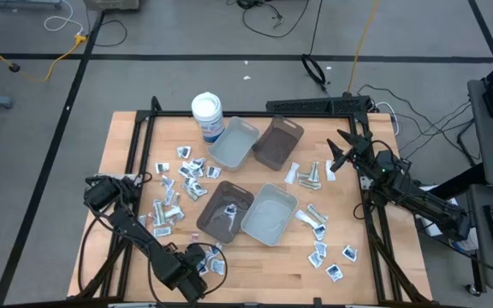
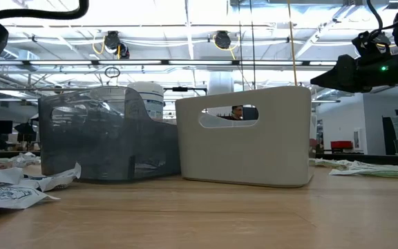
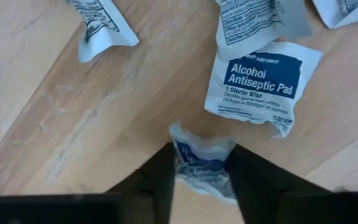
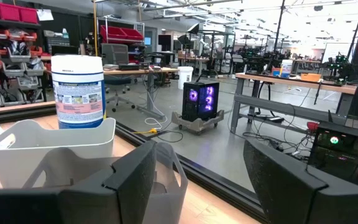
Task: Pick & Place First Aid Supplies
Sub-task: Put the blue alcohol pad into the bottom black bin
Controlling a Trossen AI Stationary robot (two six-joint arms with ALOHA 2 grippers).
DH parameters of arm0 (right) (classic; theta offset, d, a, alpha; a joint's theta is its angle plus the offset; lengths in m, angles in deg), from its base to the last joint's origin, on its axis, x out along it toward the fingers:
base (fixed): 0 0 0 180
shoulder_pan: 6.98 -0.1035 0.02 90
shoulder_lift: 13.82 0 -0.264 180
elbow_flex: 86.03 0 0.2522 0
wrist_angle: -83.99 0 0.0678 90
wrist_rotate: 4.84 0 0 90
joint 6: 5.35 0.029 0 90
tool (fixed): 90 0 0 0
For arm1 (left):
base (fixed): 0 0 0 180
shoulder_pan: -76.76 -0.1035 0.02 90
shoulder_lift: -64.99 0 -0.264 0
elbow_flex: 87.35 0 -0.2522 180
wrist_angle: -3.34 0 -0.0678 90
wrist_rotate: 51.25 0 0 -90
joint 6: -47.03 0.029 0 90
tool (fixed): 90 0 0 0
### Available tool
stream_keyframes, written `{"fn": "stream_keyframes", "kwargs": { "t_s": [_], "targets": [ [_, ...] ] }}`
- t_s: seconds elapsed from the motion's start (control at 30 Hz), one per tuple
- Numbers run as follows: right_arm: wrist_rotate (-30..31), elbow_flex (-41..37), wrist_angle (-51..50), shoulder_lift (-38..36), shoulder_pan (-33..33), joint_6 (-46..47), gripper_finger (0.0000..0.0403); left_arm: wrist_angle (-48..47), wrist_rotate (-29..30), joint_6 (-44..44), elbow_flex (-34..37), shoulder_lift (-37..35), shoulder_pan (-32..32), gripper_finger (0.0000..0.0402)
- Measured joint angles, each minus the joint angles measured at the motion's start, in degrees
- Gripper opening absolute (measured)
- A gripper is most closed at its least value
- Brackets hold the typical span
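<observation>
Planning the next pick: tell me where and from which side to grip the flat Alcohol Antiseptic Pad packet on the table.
The Alcohol Antiseptic Pad packet lies flat on the wood, so come straight down and probably pinch its bare lower white edge, clear of the neighbouring packet. The left gripper already pinches a crumpled packet.

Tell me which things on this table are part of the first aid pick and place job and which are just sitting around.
Part of the job:
- first aid packets scattered on the table
- crumpled packet between the left gripper fingers
- alcohol antiseptic pad
- four trays

Just lying about:
- white tub
- right gripper, raised, open and empty
</observation>
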Motion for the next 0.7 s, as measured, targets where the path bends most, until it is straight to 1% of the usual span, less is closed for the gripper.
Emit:
{"fn": "stream_keyframes", "kwargs": {
  "t_s": [0.2,0.27,0.33,0.5,0.7],
  "targets": [
    [0.0,0.0,0.0,0.0,0.0,0.0,0.0238,0.1,-0.4,0.8,0.1,0.0,0.0,0.0035],
    [0.0,0.0,0.0,0.0,0.0,0.0,0.0238,0.1,-0.5,1.9,0.2,-0.5,0.0,0.0013],
    [0.0,0.0,0.0,0.0,0.0,0.0,0.0238,0.9,-1.7,2.7,0.3,-1.6,-0.2,0.001],
    [0.0,0.0,0.0,0.0,0.0,0.0,0.0238,0.5,-1.9,7.0,0.1,-5.8,-0.4,0.0022],
    [0.0,0.0,0.0,0.0,0.0,0.0,0.0238,-1.0,-3.5,13.4,0.2,-10.0,-1.6,0.0008]
  ]
}}
